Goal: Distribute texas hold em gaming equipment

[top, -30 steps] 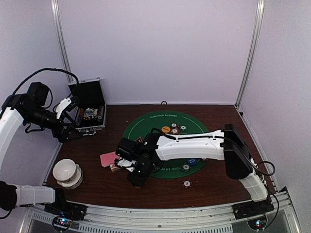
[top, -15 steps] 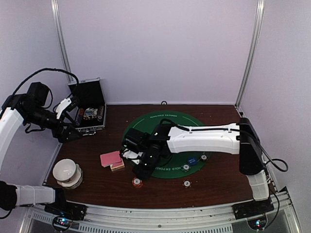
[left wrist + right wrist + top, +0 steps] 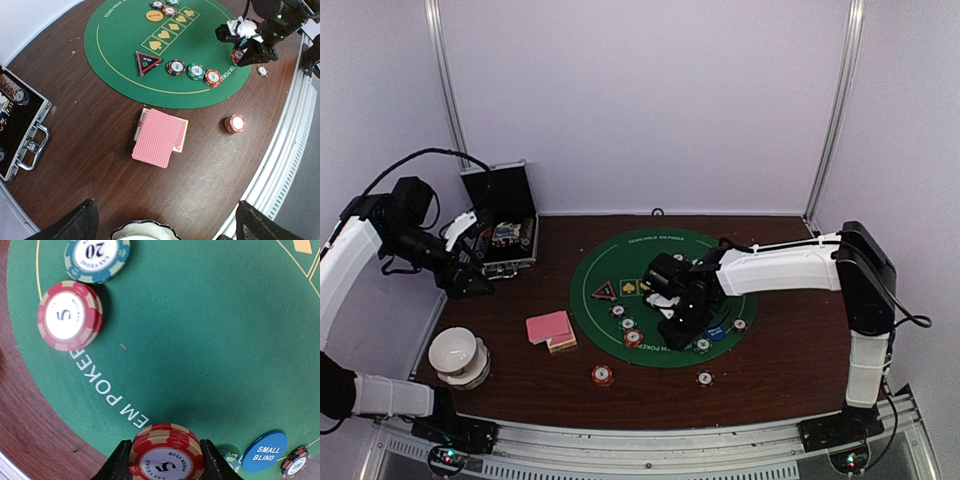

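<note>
- My right arm point(image 3: 780, 270) has swung from the near-left surface onto the green mat point(image 3: 610, 262).
- One red stack point(image 3: 603, 375) now sits off-mat, near edge (a place served).
- Right fingers point(image 3: 119, 465) clasp another red chip stack point(image 3: 165, 457); left fingers point(image 3: 70, 225) gape, empty.

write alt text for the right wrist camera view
The right gripper clamps a stack of red chips marked 5 at the bottom edge of the view, over a green poker mat. On the mat lie another red 5 chip and a teal 20 chip at upper left, and a blue Small Blind disc at lower right.
</note>
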Available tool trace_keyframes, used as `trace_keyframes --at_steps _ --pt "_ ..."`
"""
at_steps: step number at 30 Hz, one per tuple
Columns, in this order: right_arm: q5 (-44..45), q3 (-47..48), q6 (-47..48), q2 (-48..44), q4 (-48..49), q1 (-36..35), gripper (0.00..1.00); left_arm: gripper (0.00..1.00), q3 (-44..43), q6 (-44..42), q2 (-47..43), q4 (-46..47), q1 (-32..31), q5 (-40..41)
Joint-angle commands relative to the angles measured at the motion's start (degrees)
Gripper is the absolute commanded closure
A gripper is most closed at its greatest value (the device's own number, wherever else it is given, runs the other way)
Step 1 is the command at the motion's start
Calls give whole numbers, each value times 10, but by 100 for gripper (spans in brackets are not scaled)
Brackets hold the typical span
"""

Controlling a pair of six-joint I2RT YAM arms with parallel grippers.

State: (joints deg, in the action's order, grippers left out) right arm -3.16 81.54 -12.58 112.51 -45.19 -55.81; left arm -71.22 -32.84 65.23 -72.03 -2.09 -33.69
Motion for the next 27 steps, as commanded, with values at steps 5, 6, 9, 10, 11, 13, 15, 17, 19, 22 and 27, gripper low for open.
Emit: trace_keyframes --at_steps 5,6,9,10,11,13,15,17,19,22,27 --pt "10 -19 -14 3 47 4 94 2 34 -23 9 32 -20 22" --pt "10 -20 -15 5 50 5 95 2 37 -23 11 34 -22 26" --pt "12 -26 -17 6 53 9 95 2 38 -19 16 36 -26 27" --pt "15 -26 -18 5 53 11 95 2 38 -19 17 36 -26 26" --pt "16 -26 -19 2 52 13 95 2 38 -18 17 37 -27 25" --pt "23 -26 -20 -7 48 18 96 3 39 -18 17 39 -29 25" --pt "29 -25 -20 -19 44 28 96 2 41 -18 18 40 -30 24" --pt "29 -25 -20 -33 39 40 96 3 45 -20 19 42 -34 28" --pt "49 -31 -21 -48 36 55 96 2 50 -20 22 46 -43 44" --pt "61 -45 -24 -68 30 83 96 2 58 -20 24 54 -54 64" --pt "76 -79 -34 -97 30 138 97 2 58 -14 31 54 -62 71"
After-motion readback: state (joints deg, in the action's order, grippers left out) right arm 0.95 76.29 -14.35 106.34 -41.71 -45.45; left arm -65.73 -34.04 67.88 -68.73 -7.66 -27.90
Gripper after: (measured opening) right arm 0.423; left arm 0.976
